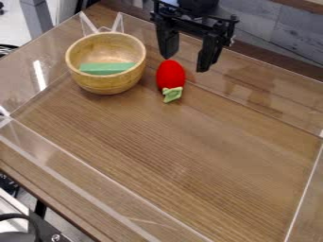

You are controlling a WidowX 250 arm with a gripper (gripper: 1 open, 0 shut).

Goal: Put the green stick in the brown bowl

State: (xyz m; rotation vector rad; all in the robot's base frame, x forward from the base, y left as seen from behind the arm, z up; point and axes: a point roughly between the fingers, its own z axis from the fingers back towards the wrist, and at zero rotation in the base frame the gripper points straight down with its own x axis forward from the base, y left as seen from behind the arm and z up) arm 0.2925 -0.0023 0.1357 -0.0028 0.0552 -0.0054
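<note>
The brown bowl [108, 62] is a round tan wooden bowl at the back left of the table. The green stick [106, 68] lies flat inside it, on the bowl's bottom. My gripper [187, 52] hangs pointing down at the back centre, to the right of the bowl and just above and behind a red strawberry toy. Its two black fingers [167, 43] stand wide apart with nothing between them.
A red strawberry toy [171, 78] with a green leaf lies right of the bowl. Clear plastic walls [32, 57] fence the wooden tabletop [177, 161] on all sides.
</note>
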